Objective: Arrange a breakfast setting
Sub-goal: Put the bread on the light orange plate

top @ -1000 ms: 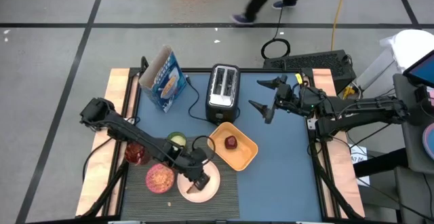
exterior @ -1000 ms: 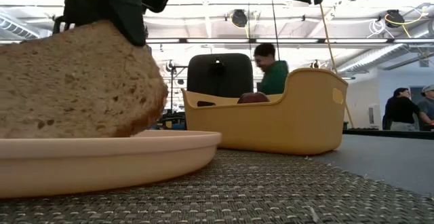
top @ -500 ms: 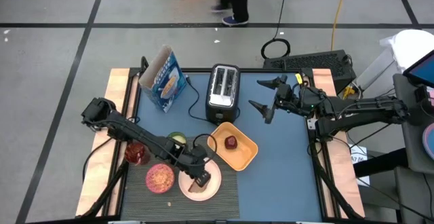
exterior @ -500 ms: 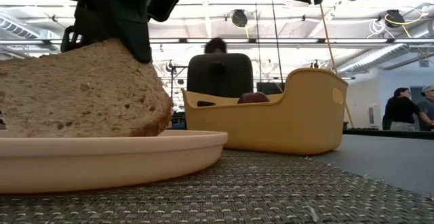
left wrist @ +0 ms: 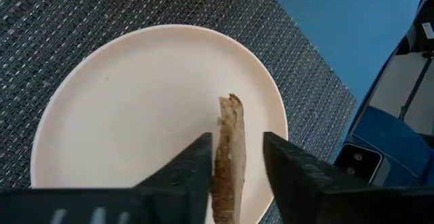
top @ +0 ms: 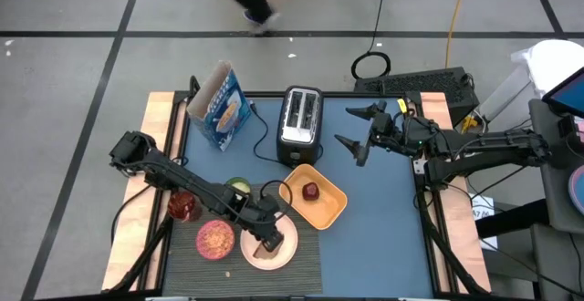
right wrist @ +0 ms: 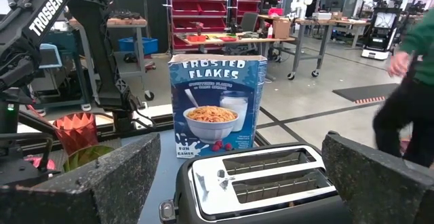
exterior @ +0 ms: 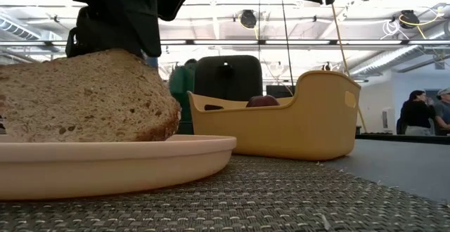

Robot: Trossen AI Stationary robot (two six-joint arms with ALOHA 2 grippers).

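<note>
High view: 1 toast slice, 1 plate, 1 bowl.

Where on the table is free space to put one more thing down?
The blue table top is bare right of the yellow tray, up to the table's right edge. It is crowded on the placemat: plate with toast, pink bowl, red glass, green cup.

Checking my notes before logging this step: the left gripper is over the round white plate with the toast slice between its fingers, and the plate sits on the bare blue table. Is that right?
Not quite. The round white plate sits on the dark ribbed placemat, not on bare blue table; the left wrist view shows the weave all round it. The left gripper is over it, the toast slice between its fingers.
</note>
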